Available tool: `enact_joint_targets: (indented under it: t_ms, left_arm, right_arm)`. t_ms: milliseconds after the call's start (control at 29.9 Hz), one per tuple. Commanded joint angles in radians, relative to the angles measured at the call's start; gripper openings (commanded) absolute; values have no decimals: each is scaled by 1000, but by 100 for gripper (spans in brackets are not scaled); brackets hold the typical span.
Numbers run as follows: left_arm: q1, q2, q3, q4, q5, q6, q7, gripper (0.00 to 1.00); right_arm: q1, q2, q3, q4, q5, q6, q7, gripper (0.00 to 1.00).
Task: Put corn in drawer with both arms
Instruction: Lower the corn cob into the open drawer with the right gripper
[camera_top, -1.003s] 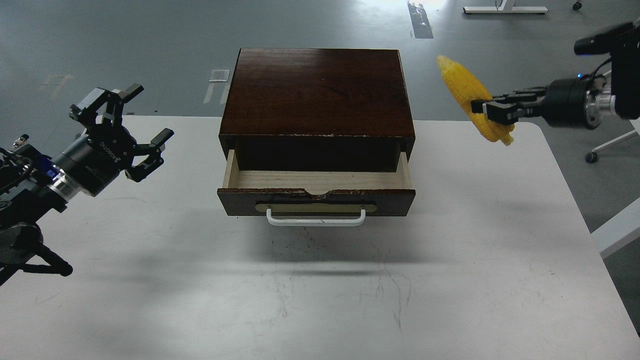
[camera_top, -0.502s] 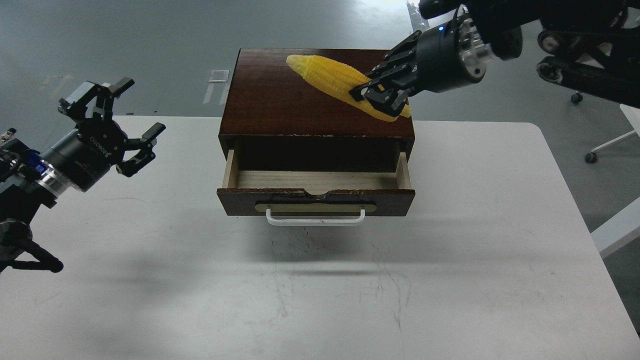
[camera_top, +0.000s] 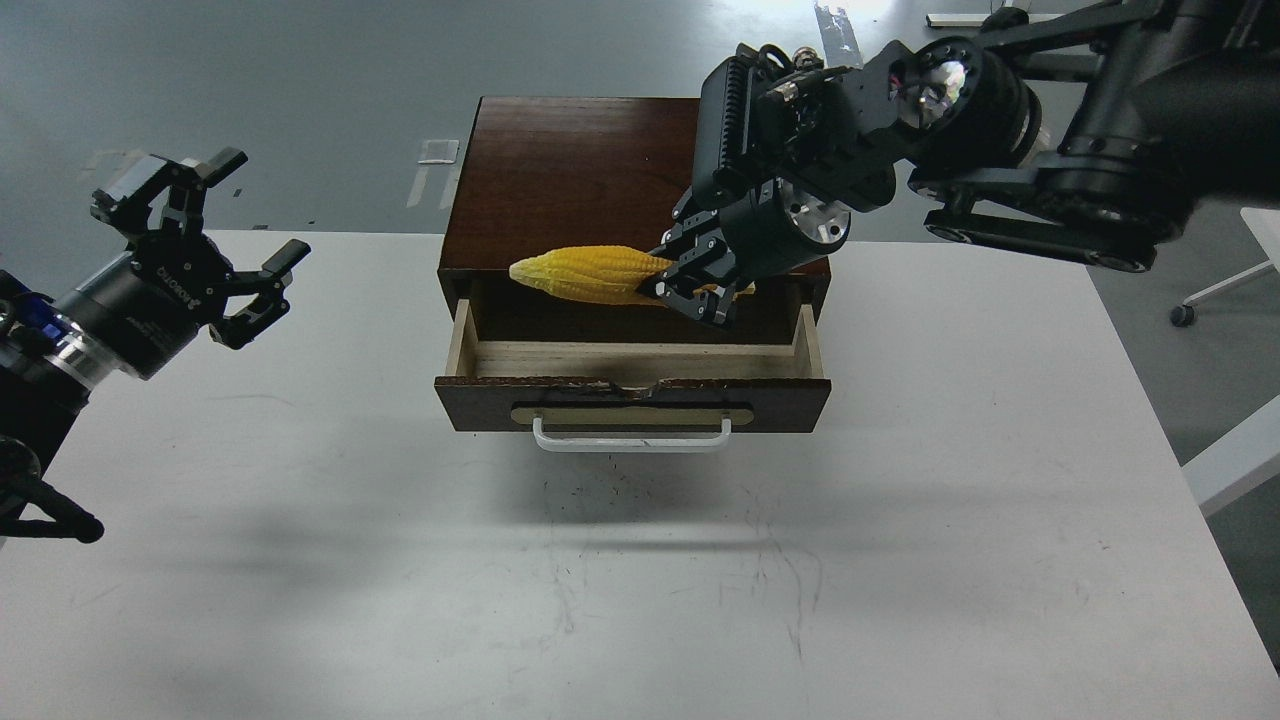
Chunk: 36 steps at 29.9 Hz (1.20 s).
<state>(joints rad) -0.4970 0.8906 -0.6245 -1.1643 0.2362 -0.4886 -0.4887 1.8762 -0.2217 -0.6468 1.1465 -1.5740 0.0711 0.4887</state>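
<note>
The drawer (camera_top: 632, 402) of the dark brown wooden box (camera_top: 580, 180) stands pulled open, with a dark front, a brass plate and a white bar handle (camera_top: 632, 440). Its pale wood inside shows nothing in it. My right gripper (camera_top: 690, 290) is shut on the thick end of the yellow corn (camera_top: 590, 275). It holds the cob level over the back of the open drawer, tip pointing left. My left gripper (camera_top: 205, 245) is open and empty, above the table's left side, well left of the box.
The box sits at the back middle of the white table (camera_top: 900, 560). My right arm (camera_top: 1000, 130) reaches in over the box's right rear corner. Grey floor lies beyond the table, with a chair base (camera_top: 1185, 312) at the right.
My right gripper has swung the corn from the far right, over the box top, down to the drawer opening. My left gripper has drawn back a little to the left, still open.
</note>
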Motion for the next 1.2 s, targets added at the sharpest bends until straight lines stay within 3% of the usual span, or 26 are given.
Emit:
enact_joint_targets:
  t_ms: [0, 167, 401, 568, 702, 836, 1036, 1170]
  left_arm:
    - [0, 1, 0, 0, 0, 0, 0, 99]
    - [2, 1, 0, 0, 0, 0, 0, 99]
    - [2, 1, 0, 0, 0, 0, 0, 99]
    - [2, 1, 0, 0, 0, 0, 0, 99]
    - [2, 5, 0, 0, 0, 0, 0, 99]
    - [2, 5, 0, 0, 0, 0, 0, 99]
    - [2, 5, 0, 0, 0, 0, 0, 99]
    - [2, 5, -1, 0, -1, 0, 0, 99]
  right_arm:
    - [-17, 11, -8, -2, 0, -2, 0, 0]
    - [-38, 15, -28, 1, 2, -2, 0, 2]
    - [-63, 10, -30, 1, 14, -2, 0, 29]
    - [-65, 15, -27, 3, 19, -2, 0, 35]
    - [-63, 13, -25, 4, 23, -4, 0, 52]
    - [-63, 10, -27, 16, 68, -4, 0, 58]
    - [-55, 4, -28, 47, 91, -4, 0, 73]
    - [-48, -19, -24, 50, 92, -4, 0, 75]
